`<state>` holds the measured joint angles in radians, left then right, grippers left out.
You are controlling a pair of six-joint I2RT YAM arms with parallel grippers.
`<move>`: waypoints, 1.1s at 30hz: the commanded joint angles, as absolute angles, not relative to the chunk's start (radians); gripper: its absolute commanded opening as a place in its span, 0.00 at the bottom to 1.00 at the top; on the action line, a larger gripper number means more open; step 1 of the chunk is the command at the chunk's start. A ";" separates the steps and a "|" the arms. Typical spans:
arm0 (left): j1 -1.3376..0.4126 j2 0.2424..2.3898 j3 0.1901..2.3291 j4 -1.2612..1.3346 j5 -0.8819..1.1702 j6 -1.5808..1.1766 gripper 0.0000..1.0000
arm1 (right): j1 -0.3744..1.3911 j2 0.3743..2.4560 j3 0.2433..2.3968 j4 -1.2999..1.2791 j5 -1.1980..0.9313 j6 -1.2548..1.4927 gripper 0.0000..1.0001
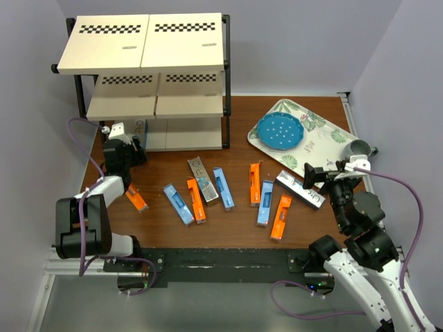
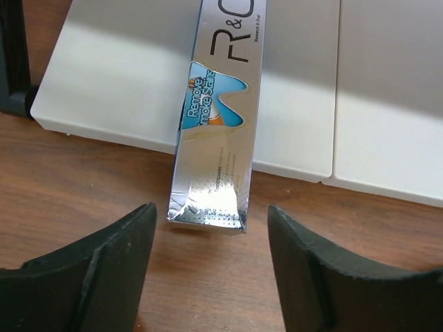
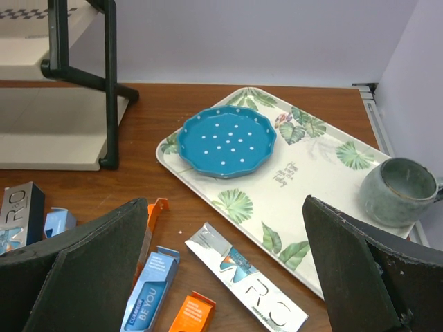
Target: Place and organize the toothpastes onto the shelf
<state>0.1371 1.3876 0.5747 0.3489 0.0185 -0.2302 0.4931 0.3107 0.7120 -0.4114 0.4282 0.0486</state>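
Toothpastes (image 1: 265, 203) lie loose on the table (image 1: 235, 238) just beyond the arm bases. There are nine cartons in a ragged row, orange, light blue and silver, most with their long axes running roughly near to far. The orange carton (image 1: 136, 198) at the left end sits beside the left arm. The silver one at the right end (image 1: 300, 189) lies slantwise just beside the right gripper (image 3: 225, 200), whose fingers are spread wide with nothing between them.

The one that matters now is a tenth, the silver carton (image 2: 218, 131), farther back on the left. It lies straight ahead of the left gripper (image 1: 131, 146), with its long axis pointing away from the fingers and a touch to the right. Its far part rests on the bottom board (image 2: 111, 83) of the shelf (image 1: 142, 41), and its near end sticks out past the board's edge over the wood. The left fingers (image 2: 97, 270) are apart, one on each side of that near end without touching it, and the end sits just ahead of the tips. The left arm is plainly the nearer. I judge the coming move to be a push or re-grip along that axis to bring the carton fully onto the board.

Far right, a floral tray (image 1: 325, 142) holds a blue dish (image 1: 279, 131) and a mug (image 1: 358, 147).
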 commanded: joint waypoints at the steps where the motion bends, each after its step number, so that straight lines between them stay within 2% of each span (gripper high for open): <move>1: 0.147 1.403 0.571 0.385 0.003 -0.290 0.68 | 0.500 0.293 0.727 -0.416 0.440 0.051 0.99; 2: 0.146 1.407 0.569 0.385 0.002 -0.299 0.67 | 0.499 0.291 0.729 -0.417 0.440 0.048 0.99; 5: 0.146 1.423 0.571 0.391 0.002 -0.330 0.54 | 0.499 0.291 0.732 -0.420 0.446 0.043 0.99; 15: 0.149 1.469 0.626 0.368 -0.113 -0.368 0.41 | 0.499 0.311 0.736 -0.407 0.448 0.037 0.99; 24: 0.179 1.506 0.729 0.351 -0.110 -0.262 0.39 | 0.499 0.334 0.746 -0.400 0.449 0.023 0.99; 33: 0.276 1.583 0.795 0.337 0.060 -0.132 0.41 | 0.499 0.334 0.741 -0.403 0.457 0.025 0.99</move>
